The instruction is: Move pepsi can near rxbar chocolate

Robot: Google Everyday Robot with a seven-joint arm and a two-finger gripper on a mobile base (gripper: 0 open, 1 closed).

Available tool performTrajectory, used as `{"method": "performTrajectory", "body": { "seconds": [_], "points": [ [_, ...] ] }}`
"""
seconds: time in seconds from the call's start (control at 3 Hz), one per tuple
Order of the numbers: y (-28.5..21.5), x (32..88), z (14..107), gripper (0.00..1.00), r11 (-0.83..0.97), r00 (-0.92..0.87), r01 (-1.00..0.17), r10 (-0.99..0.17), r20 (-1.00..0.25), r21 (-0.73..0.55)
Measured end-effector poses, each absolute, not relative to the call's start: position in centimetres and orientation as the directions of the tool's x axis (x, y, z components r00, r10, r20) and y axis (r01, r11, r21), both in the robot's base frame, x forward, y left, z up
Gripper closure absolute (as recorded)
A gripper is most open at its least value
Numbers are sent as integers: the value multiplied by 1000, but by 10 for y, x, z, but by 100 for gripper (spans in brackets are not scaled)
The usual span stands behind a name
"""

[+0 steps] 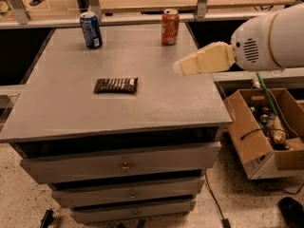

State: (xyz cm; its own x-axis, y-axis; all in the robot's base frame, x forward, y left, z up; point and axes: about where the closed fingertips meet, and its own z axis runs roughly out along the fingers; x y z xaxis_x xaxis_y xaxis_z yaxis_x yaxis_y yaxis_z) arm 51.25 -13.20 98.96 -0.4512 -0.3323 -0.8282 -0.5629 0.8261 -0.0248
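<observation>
The pepsi can (pixel 90 30), blue with a silver top, stands upright at the far left of the grey table top (pixel 156 103). The rxbar chocolate (pixel 116 85), a flat dark wrapped bar, lies near the middle left of the table. My gripper (pixel 187 66) is the cream-coloured end of the white arm coming in from the right. It hovers over the right part of the table, well to the right of both the can and the bar, and holds nothing that I can see.
An orange-red soda can (pixel 170 26) stands at the far right of the table. An open cardboard box (pixel 259 144) with clutter sits on the floor to the right. Drawers (pixel 124 165) are below the table top. A shelf rail runs behind.
</observation>
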Motion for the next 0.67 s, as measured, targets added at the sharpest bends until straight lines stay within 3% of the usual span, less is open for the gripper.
{"method": "performTrajectory", "body": {
  "seconds": [0.67],
  "points": [
    [-115,529,987,0,794,-331,-603,-341,-880,-80]
  ]
}}
